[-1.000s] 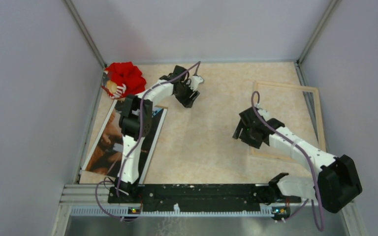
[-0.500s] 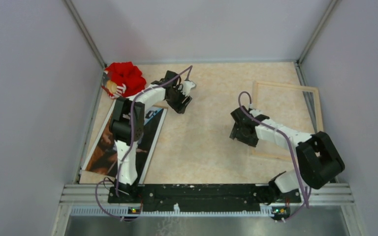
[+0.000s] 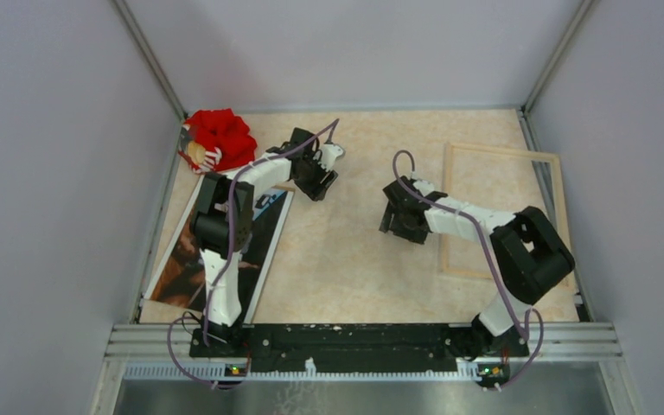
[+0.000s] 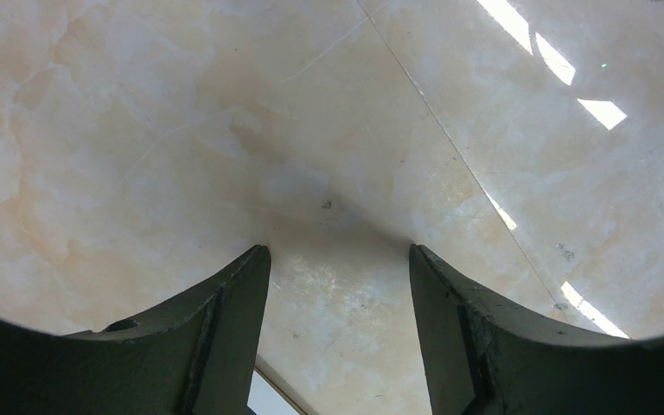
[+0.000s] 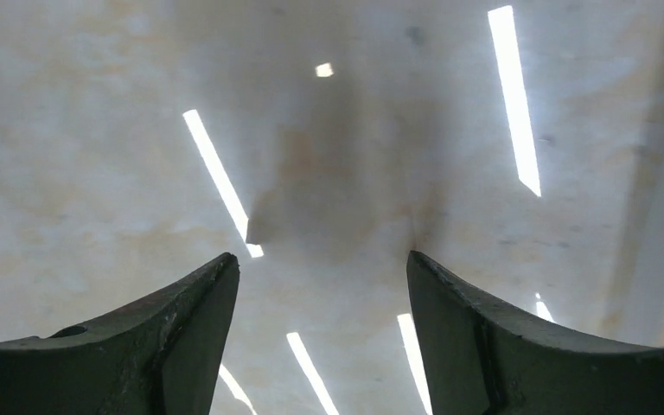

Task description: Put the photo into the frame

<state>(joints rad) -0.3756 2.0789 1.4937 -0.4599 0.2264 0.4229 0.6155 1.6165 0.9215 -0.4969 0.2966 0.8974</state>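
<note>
L gripper (image 3: 315, 175) & R gripper (image 3: 400, 216) both open, nothing held, over mid table (image 3: 354, 259). Photo (image 3: 177, 264) lies flat at left, partly under L arm. Frame (image 3: 501, 151) lies flat at right, well apart.

From above, the left arm (image 3: 225, 216) covered a long strip of the photo (image 3: 177, 264), and its picture was too small to read. The right arm (image 3: 475, 225) hid part of the frame (image 3: 501, 151) at its left rail. The red thing (image 3: 222, 134) in the far corner was too small to name. The left gripper (image 4: 339, 259) and the right gripper (image 5: 322, 259) ran off the bottom edge of their wrist views.
</note>
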